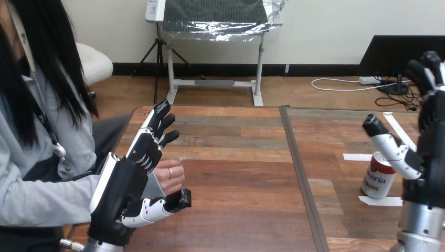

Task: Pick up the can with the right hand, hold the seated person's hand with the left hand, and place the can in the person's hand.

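Observation:
A red and white can [377, 177] stands upright on the wooden table [241, 178] at the right. My right hand [431, 137] is raised just right of the can, open, with its fingers pointing up and its thumb stretched out over the can's top. At the left, my left hand [127, 185] is open, fingers straight and pointing away, thumb stretched out below. The person's hand [172, 177] rests on the table in the gap between those fingers and the thumb, partly hidden behind my palm. Nothing of mine curls round it.
A metal seam [300, 173] splits the table from front to back. White tape marks [359, 156] lie around the can, one strip [382, 200] under its base. The person sits against the table's left edge.

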